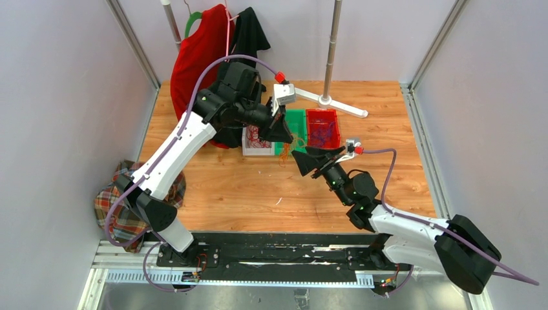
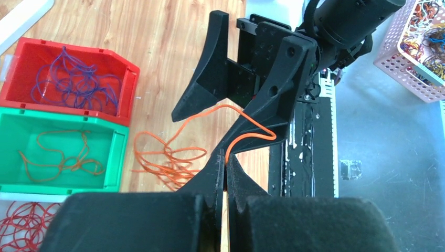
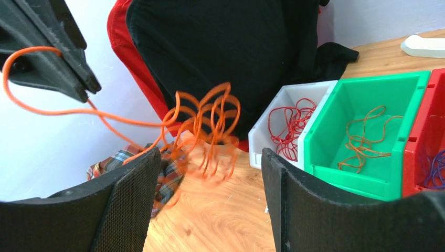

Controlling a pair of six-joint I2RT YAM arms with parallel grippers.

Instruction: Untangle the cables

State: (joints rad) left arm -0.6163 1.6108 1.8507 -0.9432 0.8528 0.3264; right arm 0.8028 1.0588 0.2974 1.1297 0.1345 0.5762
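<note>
My left gripper (image 2: 225,164) is shut on one end of an orange cable (image 2: 168,157), beside the bins (image 1: 283,134). The cable rises from the jaws, bends back in the air and drops into a tangle of orange loops in front of the green bin. In the right wrist view the loops (image 3: 210,126) hang blurred over the wood, strung from the left gripper (image 3: 78,86). My right gripper (image 3: 210,181) is open, its fingers either side of the strand and gripping nothing; it also shows in the top view (image 1: 301,163).
Three bins stand in a row: white (image 3: 267,128) with red cables, green (image 3: 336,168) with a brownish-orange cable, red (image 2: 128,79) with purple cables. A pink basket (image 2: 391,47) of mixed cables is off the table. Clothes (image 1: 207,45) hang behind; a plaid cloth (image 1: 123,200) lies left.
</note>
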